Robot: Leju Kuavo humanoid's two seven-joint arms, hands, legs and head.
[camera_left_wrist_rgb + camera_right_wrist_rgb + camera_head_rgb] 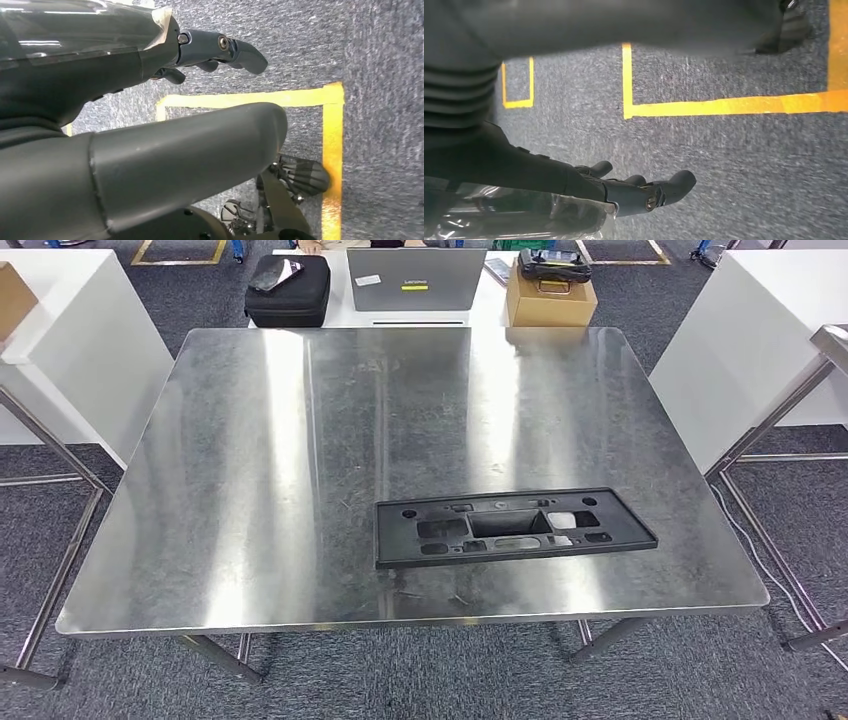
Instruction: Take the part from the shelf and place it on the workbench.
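Note:
A flat black plastic part (512, 527) with several cut-outs lies on the steel workbench (300, 460), near its front edge and right of centre. Nothing touches it. My left hand (150, 100) hangs over grey carpet, thumb and fingers apart, holding nothing. My right hand (589, 185) also hangs above the carpet, its dark fingers stretched out and empty.
Behind the workbench stand a black case (288, 290), a grey laptop (416, 278) and a cardboard box (550, 300) with a controller on top. White tables (70, 350) flank both sides. Yellow floor tape (724, 105) marks the carpet below my hands.

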